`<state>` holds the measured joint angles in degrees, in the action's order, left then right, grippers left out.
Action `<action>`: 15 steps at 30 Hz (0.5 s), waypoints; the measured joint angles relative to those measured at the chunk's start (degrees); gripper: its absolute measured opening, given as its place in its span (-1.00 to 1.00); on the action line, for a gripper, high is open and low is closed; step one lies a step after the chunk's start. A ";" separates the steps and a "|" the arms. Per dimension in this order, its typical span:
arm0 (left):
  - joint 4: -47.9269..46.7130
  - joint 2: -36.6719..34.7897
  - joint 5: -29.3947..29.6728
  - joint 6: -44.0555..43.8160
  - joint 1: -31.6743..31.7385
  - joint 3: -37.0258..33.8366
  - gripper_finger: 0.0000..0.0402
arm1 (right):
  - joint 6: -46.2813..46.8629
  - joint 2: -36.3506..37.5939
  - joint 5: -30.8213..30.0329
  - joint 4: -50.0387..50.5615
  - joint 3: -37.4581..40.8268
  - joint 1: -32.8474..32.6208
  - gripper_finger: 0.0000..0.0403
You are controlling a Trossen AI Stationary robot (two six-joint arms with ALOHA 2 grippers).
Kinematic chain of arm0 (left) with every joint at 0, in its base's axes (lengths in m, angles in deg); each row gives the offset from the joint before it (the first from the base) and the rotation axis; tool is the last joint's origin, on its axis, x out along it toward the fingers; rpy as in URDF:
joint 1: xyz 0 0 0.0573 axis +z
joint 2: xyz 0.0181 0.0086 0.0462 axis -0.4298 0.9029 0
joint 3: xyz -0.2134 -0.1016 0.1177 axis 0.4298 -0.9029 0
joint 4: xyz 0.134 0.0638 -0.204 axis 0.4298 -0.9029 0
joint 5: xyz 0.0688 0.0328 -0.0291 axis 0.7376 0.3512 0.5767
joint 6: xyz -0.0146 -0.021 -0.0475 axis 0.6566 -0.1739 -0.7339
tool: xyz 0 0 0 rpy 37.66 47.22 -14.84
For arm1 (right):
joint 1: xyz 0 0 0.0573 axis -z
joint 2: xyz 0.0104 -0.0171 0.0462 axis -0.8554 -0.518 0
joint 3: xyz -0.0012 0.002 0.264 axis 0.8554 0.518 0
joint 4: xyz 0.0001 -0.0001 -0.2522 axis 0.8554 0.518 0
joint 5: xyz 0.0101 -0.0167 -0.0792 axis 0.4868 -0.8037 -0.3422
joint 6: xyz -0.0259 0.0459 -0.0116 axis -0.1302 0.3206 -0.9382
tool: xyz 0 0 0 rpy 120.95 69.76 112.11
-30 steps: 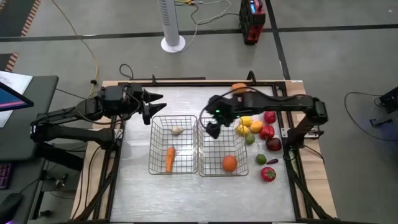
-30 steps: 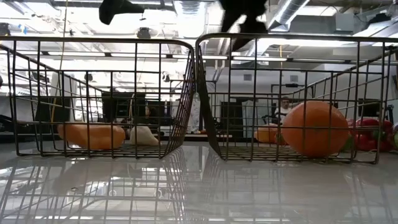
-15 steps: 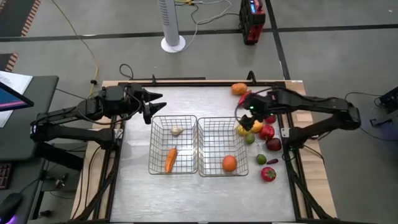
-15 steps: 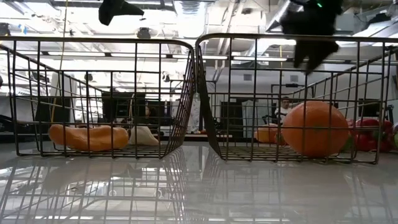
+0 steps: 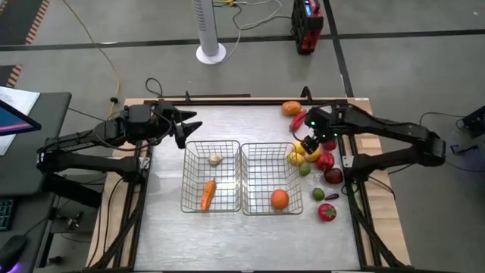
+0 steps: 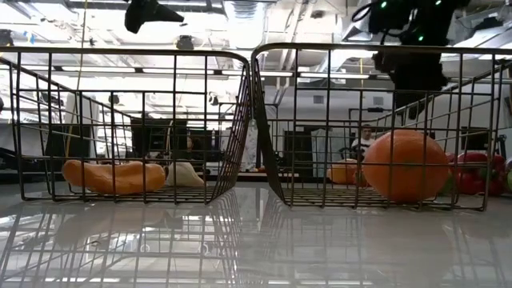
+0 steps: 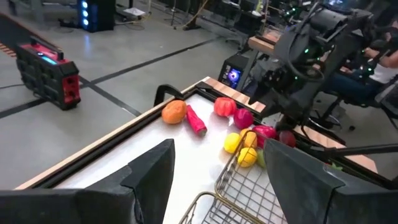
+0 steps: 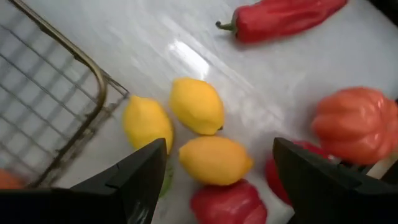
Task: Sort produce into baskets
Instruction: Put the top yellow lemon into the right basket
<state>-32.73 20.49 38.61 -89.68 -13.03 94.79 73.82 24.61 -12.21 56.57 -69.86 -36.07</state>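
- The high view looks straight down from above on the whole desk [image 5: 227, 227] and both arms.
- The low view sits at desk-top height, close to the two baskets [image 6: 128, 120], facing level through their wire into the room behind.
- The left wrist view faces across the desk toward the right arm.
- The right wrist view looks down from close on the yellow pieces [image 8: 196, 106], also seen in the high view.

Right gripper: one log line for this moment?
right gripper: open, over lemons | left gripper: open, idle | baskets: carrot, orange
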 joint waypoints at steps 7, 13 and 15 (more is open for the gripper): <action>-0.02 0.00 0.57 -0.11 0.00 -0.02 0.16 | -13.53 -7.73 6.90 -6.84 0.00 5.74 0.61; -0.07 0.00 0.83 -0.25 0.00 -0.02 0.16 | -24.13 -13.78 14.77 -7.73 0.02 11.16 0.69; -0.17 0.00 0.93 -0.61 0.00 -0.02 0.16 | -27.21 -15.18 15.56 -8.06 0.02 12.38 0.72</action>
<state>-32.90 20.49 39.54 -90.28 -13.03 94.77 46.61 9.43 3.35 48.51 -69.84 -23.70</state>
